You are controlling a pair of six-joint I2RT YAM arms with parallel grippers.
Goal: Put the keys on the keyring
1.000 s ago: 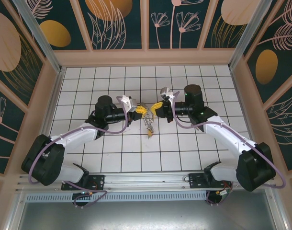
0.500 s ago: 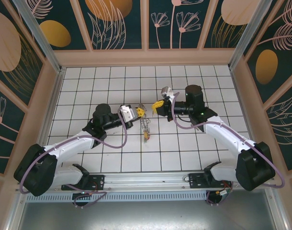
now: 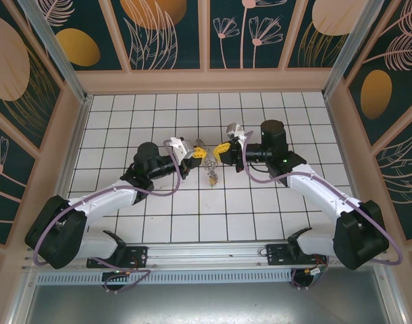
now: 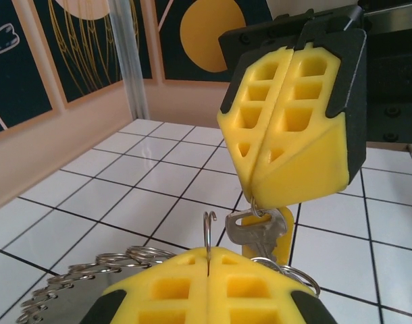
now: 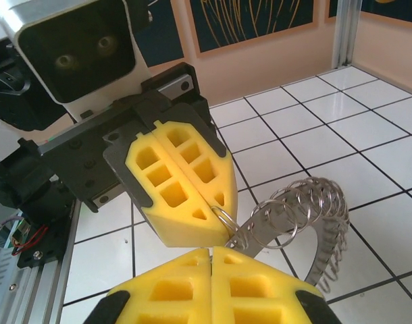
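Observation:
My left gripper [image 3: 198, 154] [image 4: 209, 253] is shut on a thin wire loop [image 4: 209, 233] belonging to the keyring [image 3: 209, 174] [image 4: 71, 280]. The keyring is a silvery band strung with several small split rings, and it hangs below the fingers above the floor. My right gripper [image 3: 218, 152] [image 4: 254, 197] faces it almost tip to tip. It is shut on the small ring of a silver key [image 4: 254, 233], which dangles beside a yellow plastic piece [image 4: 281, 248]. In the right wrist view, my right gripper [image 5: 211, 251] sits just under the left gripper [image 5: 221, 214], with the keyring [image 5: 267, 229] curling off to the right.
White tiled floor [image 3: 260, 209] with dark grid lines lies under both arms. Tan walls [image 3: 206, 81] with patterned panels close in the back and sides. A metal rail [image 3: 206, 253] runs along the near edge by the arm bases.
Half a second ago the left gripper sat slightly lower and further left, apart from the right one. It has shifted slightly back up and right, so both sets of fingertips nearly meet again.

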